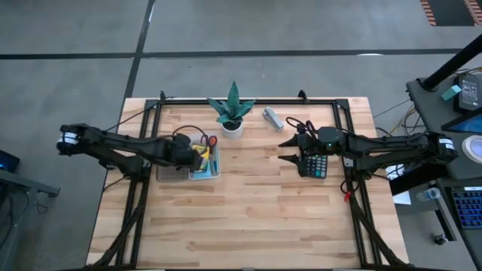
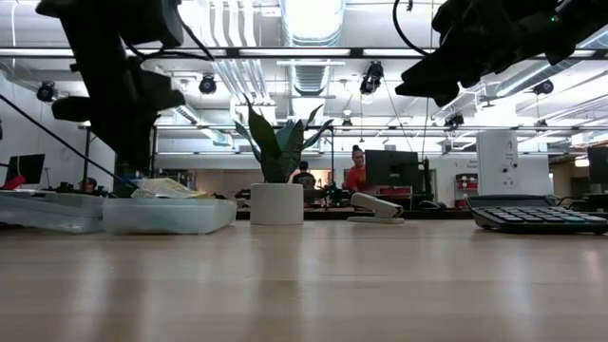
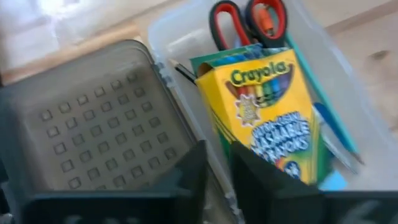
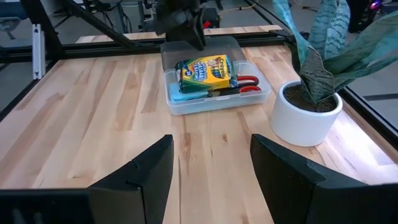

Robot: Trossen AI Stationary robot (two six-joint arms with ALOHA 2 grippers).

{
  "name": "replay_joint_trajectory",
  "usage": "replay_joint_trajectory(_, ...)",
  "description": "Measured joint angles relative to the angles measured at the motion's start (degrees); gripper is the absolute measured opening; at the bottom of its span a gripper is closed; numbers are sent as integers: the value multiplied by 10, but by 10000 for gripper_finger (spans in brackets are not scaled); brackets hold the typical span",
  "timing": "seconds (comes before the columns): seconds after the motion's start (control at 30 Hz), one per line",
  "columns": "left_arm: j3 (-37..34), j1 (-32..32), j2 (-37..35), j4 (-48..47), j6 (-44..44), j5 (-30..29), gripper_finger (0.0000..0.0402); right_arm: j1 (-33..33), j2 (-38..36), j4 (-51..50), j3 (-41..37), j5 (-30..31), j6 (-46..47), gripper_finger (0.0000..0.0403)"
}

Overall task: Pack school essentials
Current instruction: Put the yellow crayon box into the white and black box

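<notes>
A clear plastic box (image 3: 180,43) stands on the table left of centre. In it a yellow-green crayon box (image 3: 267,112) lies tilted on top of red-handled scissors (image 3: 249,22), a pencil (image 3: 183,71), a blue pen (image 3: 333,130) and a light-blue pad (image 4: 183,96). The box's grey lid (image 3: 93,118) lies flat on the table beside it, on the side toward the table's left edge. My left gripper (image 1: 190,150) hovers over the seam between box and lid, pointing steeply down. My right gripper (image 4: 211,162) stands open above the table right of centre, holding nothing.
A green plant in a white pot (image 1: 232,113) stands just behind the box. A silver stapler-like thing (image 1: 273,117) lies at the back, and a dark calculator (image 1: 316,164) lies under my right arm. The near half of the wooden table (image 1: 248,226) is bare.
</notes>
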Motion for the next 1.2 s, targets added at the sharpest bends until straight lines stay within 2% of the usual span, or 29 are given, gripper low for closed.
replay_joint_trajectory(0.07,0,0,15,1,-1,-14,20,0,0,0,0,3,0,201)
replay_joint_trajectory(0.13,-1,0,28,5,-5,-23,8,0,0,0,0,4,0,201)
replay_joint_trajectory(0.43,1,0,79,46,-4,-7,12,0,0,-2,0,4,1,201)
replay_joint_trajectory(0.9,22,0,74,76,16,-22,12,0,0,-4,0,4,0,201)
replay_joint_trajectory(1.1,22,7,74,180,91,-71,12,0,0,-4,0,4,-4,201)
replay_joint_trajectory(1.2,22,22,75,180,119,-75,12,0,0,-4,0,4,-4,201)
